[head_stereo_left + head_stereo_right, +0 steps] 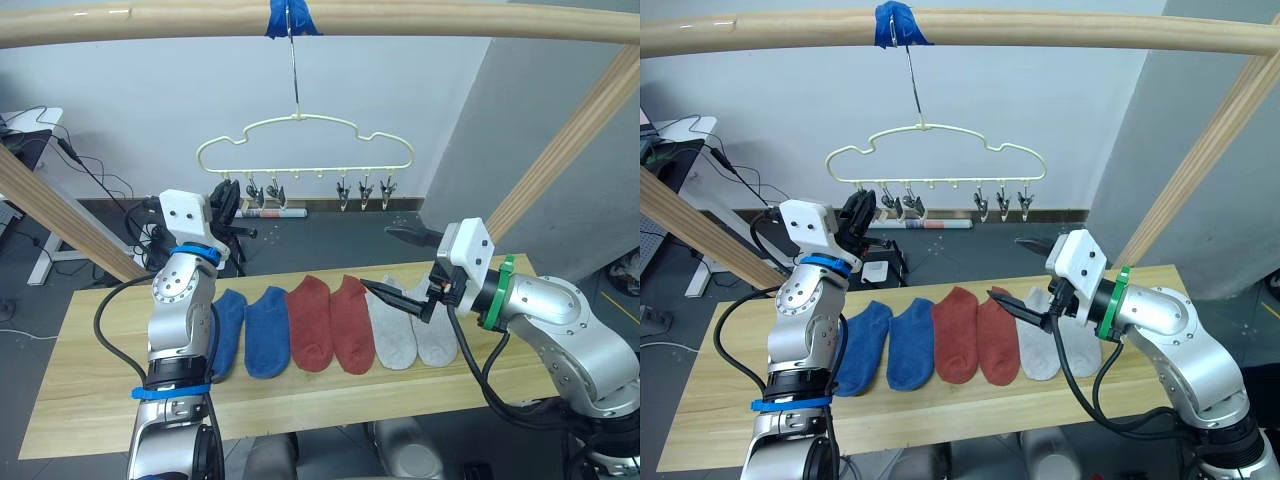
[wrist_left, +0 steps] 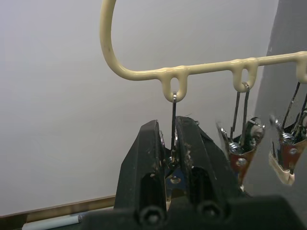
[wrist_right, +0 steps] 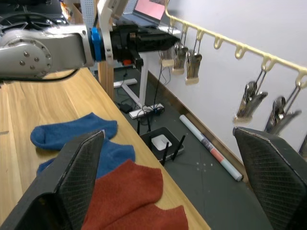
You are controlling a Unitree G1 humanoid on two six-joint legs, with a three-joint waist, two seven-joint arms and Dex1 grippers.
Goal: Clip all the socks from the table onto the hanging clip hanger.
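**Risk assessment: left gripper on end clip, socks not yet lifted**

Near field. All six socks lie side by side along the table [image 1: 90, 400], centre of the frame: two blue socks [image 1: 248, 330], two rust-red socks [image 1: 330, 322], two light grey socks [image 1: 405, 328]. None is clipped. The right gripper [image 1: 400, 268] stands spread wide, its lower finger high above the table and its upper finger well clear. Risk: at this spread a descent may gather both grey socks, or catch the adjoining red one, because the socks lie edge to edge.

Mid field. The left gripper [image 2: 168, 158] is closed narrowly around the leftmost clip [image 2: 173, 143] of the clip hanger [image 1: 300, 135]. Risk: the hanger hangs freely from a single hook. Any sideways pull from this grip is likely to swing or tilt it, shifting the clip mouth away from an approaching sock.

Far field. The hook is held on the wooden pole [image 1: 420, 18] by blue tape [image 1: 290, 18], top centre. Excessive downward load may slip this fixing.
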